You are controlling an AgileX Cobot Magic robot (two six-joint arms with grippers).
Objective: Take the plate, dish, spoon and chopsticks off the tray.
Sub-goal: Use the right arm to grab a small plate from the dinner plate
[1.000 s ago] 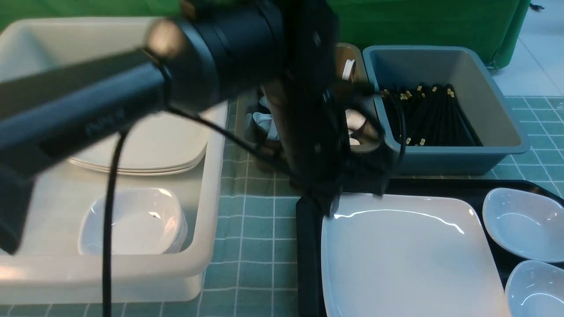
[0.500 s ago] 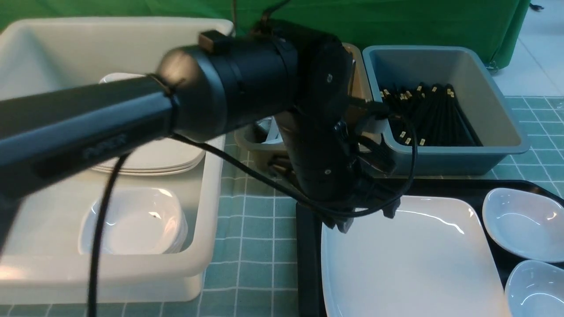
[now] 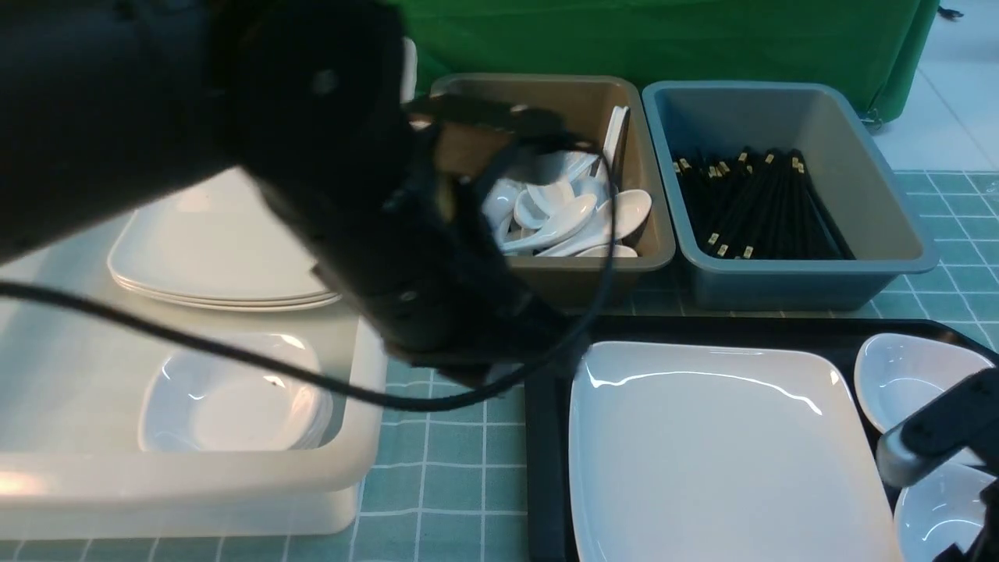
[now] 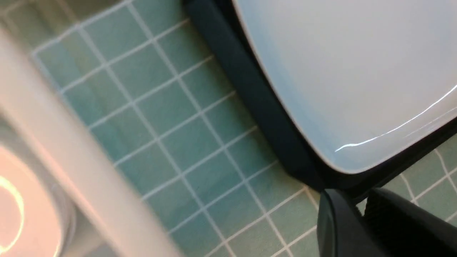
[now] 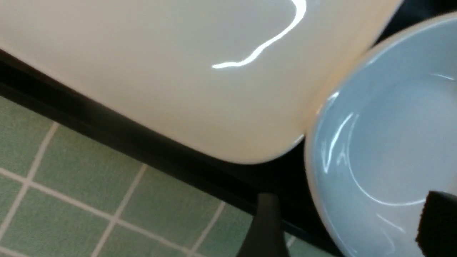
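Right end effector (image 5: 351, 223), spread, brackets the dish (image 5: 385, 125) rim at the plate's (image 5: 178, 53) four o'clock; lower squarely before closing. Left end effector (image 4: 357, 205) hangs nearly pressed together, empty.

The left arm (image 3: 257, 140) reaches forward, its left gripper (image 4: 353, 203) nearly closed; the right gripper (image 5: 350, 200) hangs low, jaws wide apart.

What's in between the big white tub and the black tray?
Just bare green checked tablecloth lies between the white tub and the tray. The front view shows it, and the left wrist view too.
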